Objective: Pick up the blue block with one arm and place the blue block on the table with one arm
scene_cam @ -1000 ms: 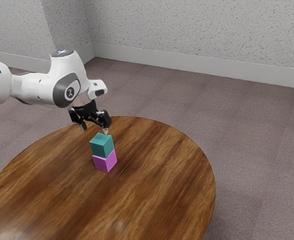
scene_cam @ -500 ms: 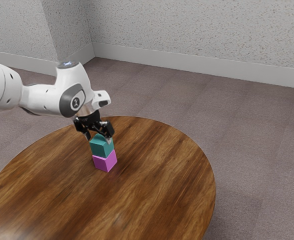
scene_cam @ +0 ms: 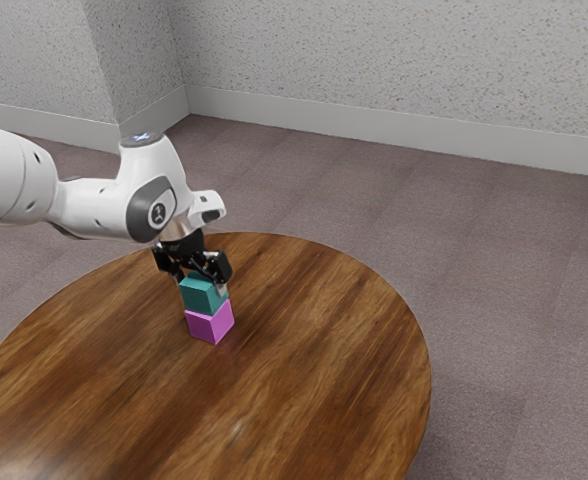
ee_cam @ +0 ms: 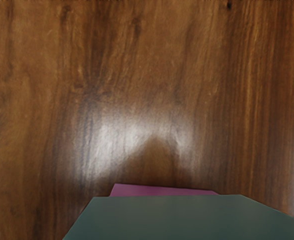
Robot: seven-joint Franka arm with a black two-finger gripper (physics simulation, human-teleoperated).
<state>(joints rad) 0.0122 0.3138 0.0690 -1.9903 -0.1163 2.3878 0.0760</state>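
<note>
Arm: white, reaching in from the exterior view's left, its wrist above the stack.
Gripper point(scene_cam: 202, 284): open, pointing down, one finger toward the exterior view's left of the upper block, the other toward its right; firm contact on both sides cannot be made out.
Blue block point(scene_cam: 203, 297): teal in colour, directly beneath the palm, its top between the fingers; a cube, so no long axis to match.
Magenta block point(scene_cam: 210, 323): under the blue one, bearing it, and standing on the round wooden table point(scene_cam: 324, 350).
Next move: probably close, then lift straight up; a low or skewed grip might drag the magenta block.
</note>
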